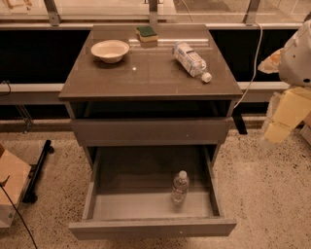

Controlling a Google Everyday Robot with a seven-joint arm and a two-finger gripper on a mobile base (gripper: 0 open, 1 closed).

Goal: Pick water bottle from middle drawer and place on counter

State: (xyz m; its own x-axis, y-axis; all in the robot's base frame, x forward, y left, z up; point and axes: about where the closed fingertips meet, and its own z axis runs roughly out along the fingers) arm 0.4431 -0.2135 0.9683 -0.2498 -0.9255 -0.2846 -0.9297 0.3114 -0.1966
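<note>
Speckled terrazzo floor (272, 204) all round; glass wall w/ metal posts (52, 12) along the back, dark band below it. Grey-brown cabinet stands centre frame, seen from front and above.

Counter (146, 78): glossy brown-grey slab, light glare on it, overhangs the drawers a bit. Dark open gap right under it, then a plain shut drawer front (150, 130).

Middle drawer (131, 197) is pulled well out toward the camera; pale grey floor, thin side walls, plain front panel nearest the viewer.

Robot arm (299, 58), white, comes in at the right edge. Gripper (284, 121) is the pale yellowish piece hanging below it, beside the cabinet's right side at about the shut drawer's level, well apart from the open drawer. Holding nothing that I can see; open or closed: can't tell.

Cardboard box (10, 187) at left edge on the floor, black stand leg (39, 170) next to it.

On the counter: labelled bottle (190, 60) lying down at back right, cap end pointing front-right; pale bowl (110, 50) back left; green-topped sponge (146, 33) at back centre.

Water bottle (180, 188): clear, ribbed, white cap. Stands upright on the drawer floor, long axis vertical, cap up. Sits right of centre, toward the front, near the right wall but not touching.
</note>
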